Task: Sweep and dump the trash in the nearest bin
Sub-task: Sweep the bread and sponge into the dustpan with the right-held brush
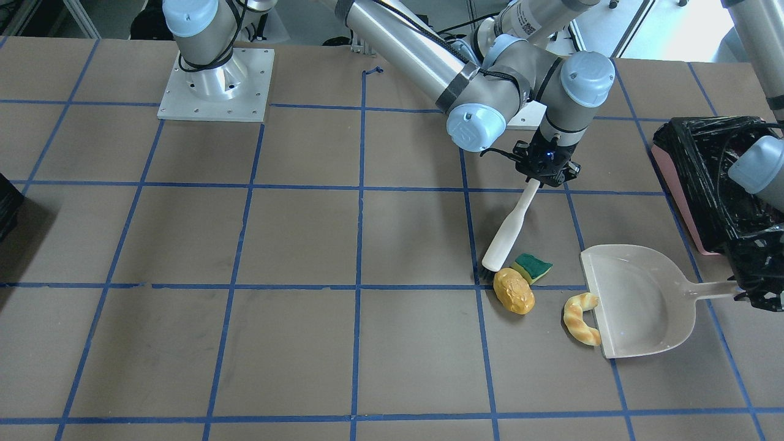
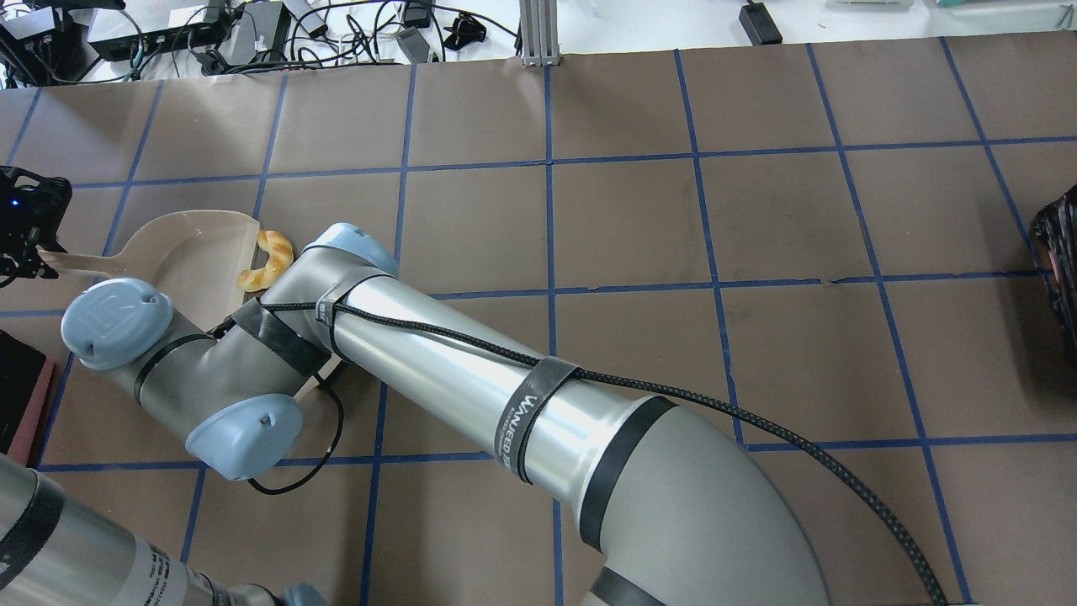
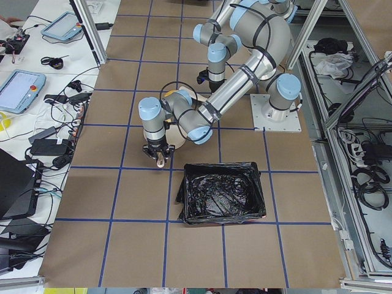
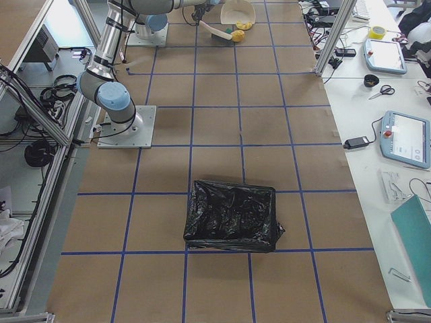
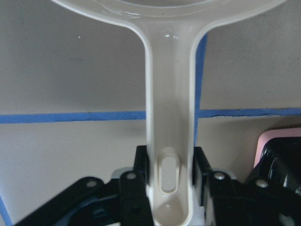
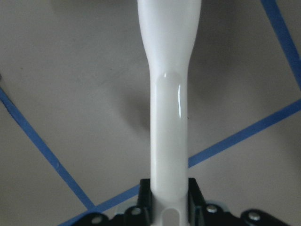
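Observation:
My right gripper (image 1: 545, 174) reaches across the table and is shut on the handle of the white brush (image 1: 511, 229). The brush's dark bristles touch the yellow-brown lump (image 1: 513, 291). The green-and-yellow sponge piece (image 1: 531, 267) lies just behind the lump. The golden twisted bread (image 1: 582, 318) lies against the open lip of the white dustpan (image 1: 643, 300), which is tilted with its handle held up. My left gripper (image 1: 752, 289) is shut on the dustpan's handle (image 5: 170, 117). The pink bin (image 1: 680, 202) with its black bag stands right behind the dustpan handle.
An all-dark box (image 4: 232, 215) stands far off at the table's other end. My right arm (image 2: 471, 379) stretches low across the table and hides the lump, sponge and brush in the overhead view. Blue tape lines grid the brown table (image 1: 245, 343).

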